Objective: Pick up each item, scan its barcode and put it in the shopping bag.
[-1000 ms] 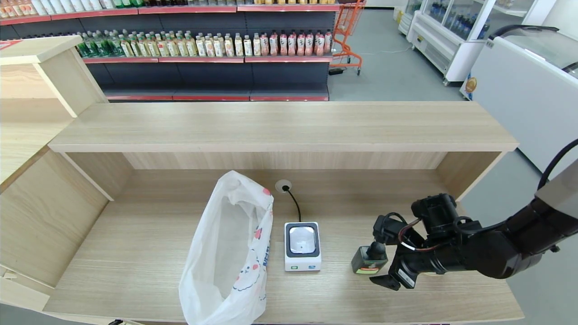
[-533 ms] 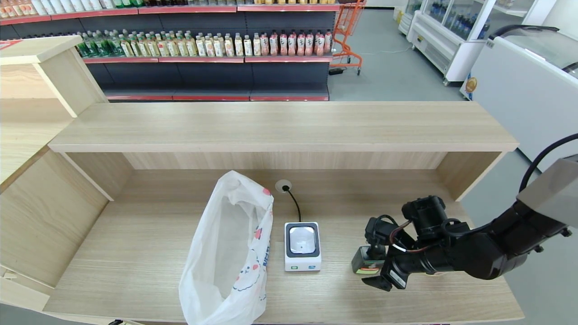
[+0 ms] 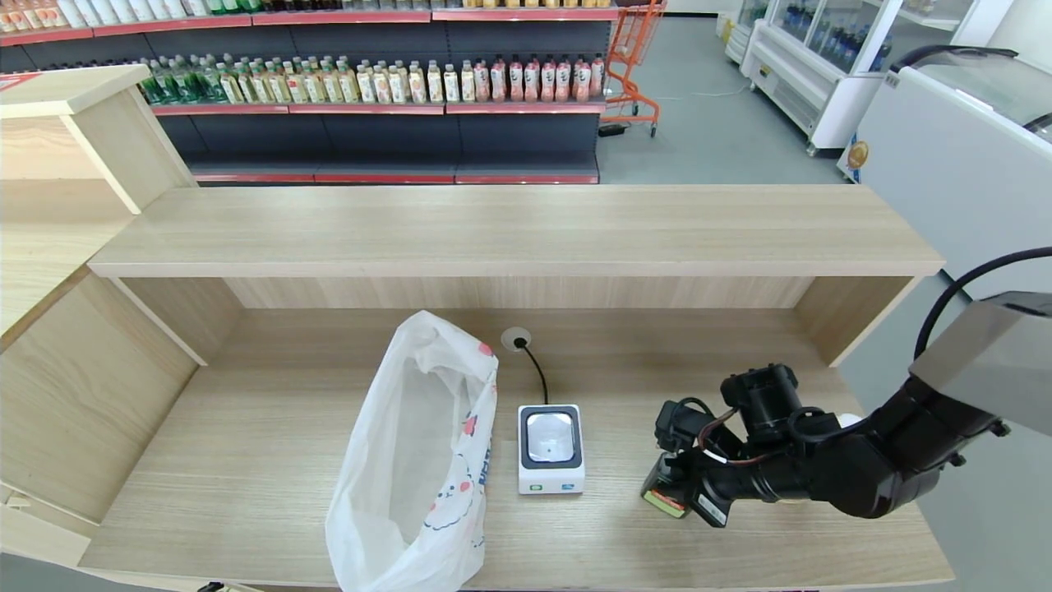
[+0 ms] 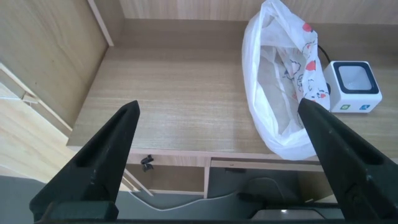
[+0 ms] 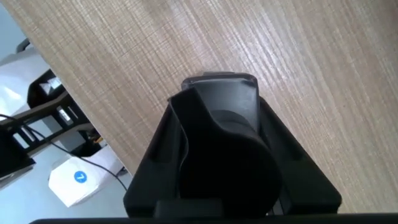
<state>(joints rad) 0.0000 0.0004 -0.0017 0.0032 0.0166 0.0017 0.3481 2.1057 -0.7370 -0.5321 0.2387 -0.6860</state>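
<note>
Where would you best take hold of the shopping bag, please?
Probably its raised far rim, from the robot's left: the shopping bag slumps with its mouth open upward, and the scanner crowds its right side.

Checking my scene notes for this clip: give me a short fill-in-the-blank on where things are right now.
1. The bag lies on the ____ side of the scanner.
2. The right gripper is at the item, on the scanner's ____ side.
3. The left gripper is ____.
Missing words: left; right; open.
</note>
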